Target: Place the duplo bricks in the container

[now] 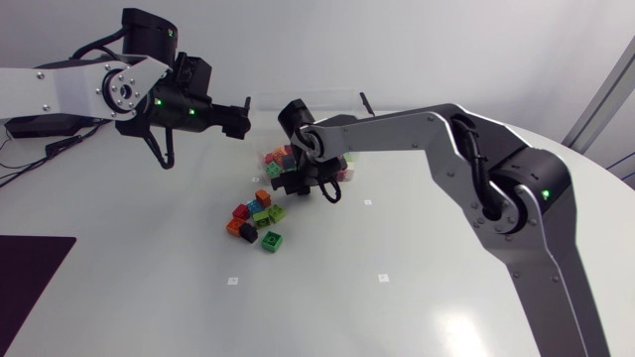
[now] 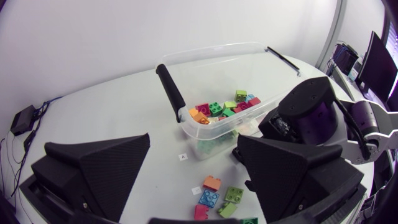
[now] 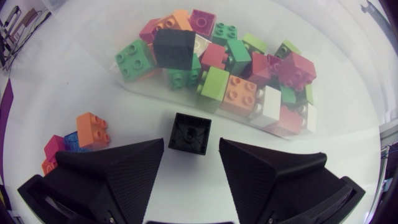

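Left pincer [image 2: 193, 146] and right pincer [image 3: 191, 144] gape empty, a black brick [image 3: 189, 130] by the right's tips

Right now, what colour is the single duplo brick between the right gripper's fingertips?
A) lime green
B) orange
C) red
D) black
D: a black duplo brick, hollow underside up, sits between the fingertips of the open right gripper with a gap on each side. The nearest orange duplo brick lies off to one side of the gripper.
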### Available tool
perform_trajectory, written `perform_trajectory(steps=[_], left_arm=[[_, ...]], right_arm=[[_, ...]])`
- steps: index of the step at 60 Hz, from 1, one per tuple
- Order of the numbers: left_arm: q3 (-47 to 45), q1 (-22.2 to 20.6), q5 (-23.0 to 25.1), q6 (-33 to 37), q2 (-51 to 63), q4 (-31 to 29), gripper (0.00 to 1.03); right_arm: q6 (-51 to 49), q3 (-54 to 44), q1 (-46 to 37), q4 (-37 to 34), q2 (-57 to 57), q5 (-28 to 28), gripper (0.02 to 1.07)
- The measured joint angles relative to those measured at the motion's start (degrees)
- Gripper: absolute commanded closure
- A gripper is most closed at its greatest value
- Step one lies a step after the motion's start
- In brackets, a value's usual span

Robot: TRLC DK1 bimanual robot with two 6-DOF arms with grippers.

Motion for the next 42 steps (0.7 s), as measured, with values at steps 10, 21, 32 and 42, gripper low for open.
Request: perform_trajectory(steps=[10,21,32,42], left_arm=[[-0.3,0.6,0.9,0.4,-1.1,0.0,0.06],[-1.1,0.8,1.1,0.6,-2.8,0.0,0.06],[-1.7,0.8,1.3,0.6,-4.0,0.2,0.06],[-2.1,0.8,1.3,0.6,-4.3,0.2,0.06]], right_arm=[[1.0,3.7,0.0,-3.9,2.0,0.4,0.46],[1.9,6.3,0.0,-6.6,3.2,0.5,0.46],[2.0,7.0,0.0,-7.3,3.6,0.5,0.47],[2.0,7.6,0.0,-7.6,3.9,0.5,0.50]])
